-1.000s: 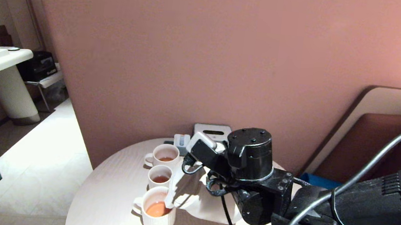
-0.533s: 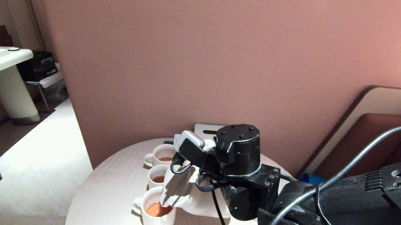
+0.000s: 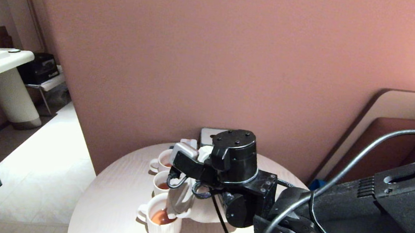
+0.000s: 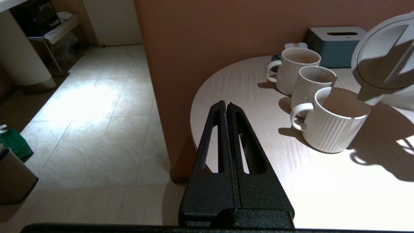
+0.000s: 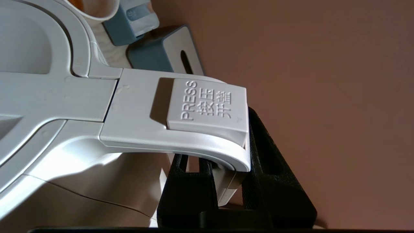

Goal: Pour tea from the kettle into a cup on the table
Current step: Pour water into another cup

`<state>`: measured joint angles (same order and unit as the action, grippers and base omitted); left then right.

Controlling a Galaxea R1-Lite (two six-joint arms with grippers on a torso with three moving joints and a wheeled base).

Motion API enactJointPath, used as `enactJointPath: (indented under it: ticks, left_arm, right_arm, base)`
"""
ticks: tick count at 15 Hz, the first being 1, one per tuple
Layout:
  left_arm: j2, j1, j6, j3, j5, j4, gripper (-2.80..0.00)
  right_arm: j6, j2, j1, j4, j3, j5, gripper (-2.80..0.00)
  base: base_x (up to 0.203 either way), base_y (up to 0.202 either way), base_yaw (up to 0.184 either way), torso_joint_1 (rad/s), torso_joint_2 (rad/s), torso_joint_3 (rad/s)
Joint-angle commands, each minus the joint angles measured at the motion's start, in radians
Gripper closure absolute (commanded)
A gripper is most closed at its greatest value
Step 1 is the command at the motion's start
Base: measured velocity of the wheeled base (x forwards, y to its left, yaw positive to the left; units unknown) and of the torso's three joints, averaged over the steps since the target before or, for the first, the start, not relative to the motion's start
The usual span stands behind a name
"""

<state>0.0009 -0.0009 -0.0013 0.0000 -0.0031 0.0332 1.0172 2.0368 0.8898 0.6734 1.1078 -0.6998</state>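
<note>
Spout of big white plastic kettle hangs just over rim of nearest ribbed white cup w/ orange-red tea, on pale round wood bench. Right tool clamps kettle handle. Left tool, tips together, parked beside bench edge.

kettle in right gripper, right of three cups

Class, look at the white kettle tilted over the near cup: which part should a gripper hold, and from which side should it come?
Grip the kettle by its handle, coming from the side opposite the spout. The handle is a narrow angular bar that fits between the fingers and stands clear of the body. The right gripper holds it this way, just under the lid button; the left gripper is idle.
</note>
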Motion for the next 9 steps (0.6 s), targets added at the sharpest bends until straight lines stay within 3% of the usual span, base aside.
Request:
enactJointPath:
  ticks: [1, 9]
  left_arm:
    - [0.001, 0.001, 0.000, 0.000, 0.000, 0.001, 0.00]
    - [0.001, 0.001, 0.000, 0.000, 0.000, 0.001, 0.00]
  right_arm:
    - [0.019, 0.013, 0.005, 0.004, 0.023, -0.004, 0.00]
    - [0.041, 0.019, 0.009, -0.120, 0.144, -0.010, 0.00]
  base:
    - [0.000, 0.000, 0.000, 0.000, 0.00, 0.000]
    - [0.000, 0.000, 0.000, 0.000, 0.00, 0.000]
